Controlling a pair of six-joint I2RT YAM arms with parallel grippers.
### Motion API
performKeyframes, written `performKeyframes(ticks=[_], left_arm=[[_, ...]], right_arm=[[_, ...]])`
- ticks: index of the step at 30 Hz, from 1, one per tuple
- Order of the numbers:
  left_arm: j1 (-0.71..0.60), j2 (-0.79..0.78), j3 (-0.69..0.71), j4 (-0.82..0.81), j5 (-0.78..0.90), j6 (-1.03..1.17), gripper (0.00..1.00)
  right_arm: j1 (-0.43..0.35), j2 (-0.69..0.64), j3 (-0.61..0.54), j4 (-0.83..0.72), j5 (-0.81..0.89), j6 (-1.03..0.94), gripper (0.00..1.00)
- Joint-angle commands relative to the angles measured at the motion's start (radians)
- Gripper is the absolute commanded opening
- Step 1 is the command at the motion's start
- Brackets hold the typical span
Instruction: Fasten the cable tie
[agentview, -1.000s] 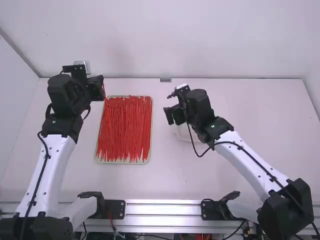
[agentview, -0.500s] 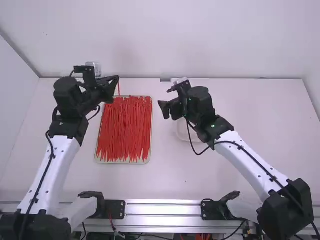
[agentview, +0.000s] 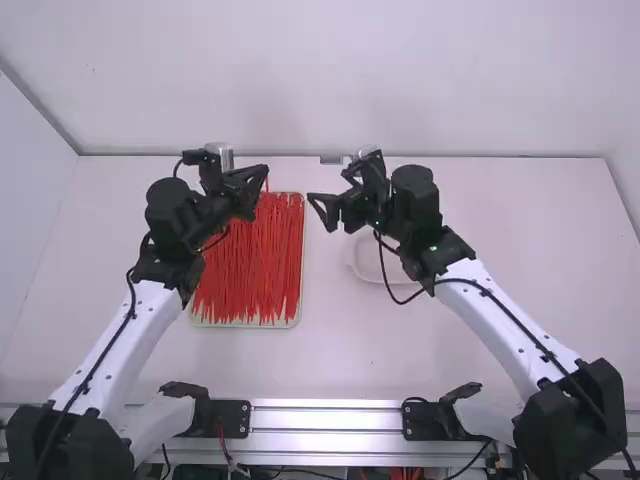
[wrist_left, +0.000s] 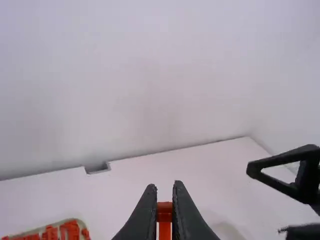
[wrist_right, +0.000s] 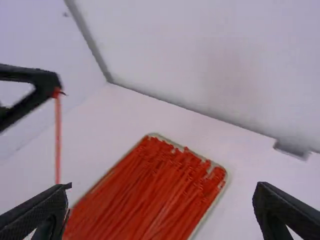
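Left gripper (agentview: 262, 173): I am pinching it almost closed on one red cable tie (wrist_left: 163, 220), which is sitting squarely between my fingertips.
Cable tie: it is hanging straight down from my left fingertips, raised off the white table (agentview: 120, 200); the right wrist view is showing it as a thin red line.
Tray (agentview: 297, 322): it is lying below and just right of my left gripper, packed with loose red ties (agentview: 250, 260).
Right gripper (agentview: 320, 208): I am holding it spread wide with nothing in it, its tips pointing toward my left gripper and staying apart from the held tie.
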Motion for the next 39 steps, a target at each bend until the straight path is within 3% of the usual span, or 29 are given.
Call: performKeyframes(ticks=[1,8,22,29,33,39], left_arm=[[-0.021,-0.019,-0.003,0.031,-0.013,-0.005,0.02],[-0.061,-0.002,-0.003,0.15,-0.011,-0.056,0.02],[-0.121,0.008,-0.003,0.323,-0.004,-0.167,0.02],[-0.121,0.008,-0.003,0.395,0.069,-0.213,0.02],[-0.122,0.008,-0.003,0.41,0.068,-0.24,0.02],[-0.125,0.008,-0.005,0.427,0.072,-0.266,0.02]], right_arm=[[0.003,0.006,0.031,0.021,-0.099,0.011,0.98],[0.033,0.006,0.031,0.077,-0.154,0.011,0.98],[0.136,0.006,0.031,0.223,0.093,0.011,0.98],[0.126,0.006,0.031,0.249,0.105,0.011,0.98],[0.125,0.006,0.031,0.259,0.105,0.011,0.85],[0.134,0.006,0.031,0.267,0.051,0.004,0.49]])
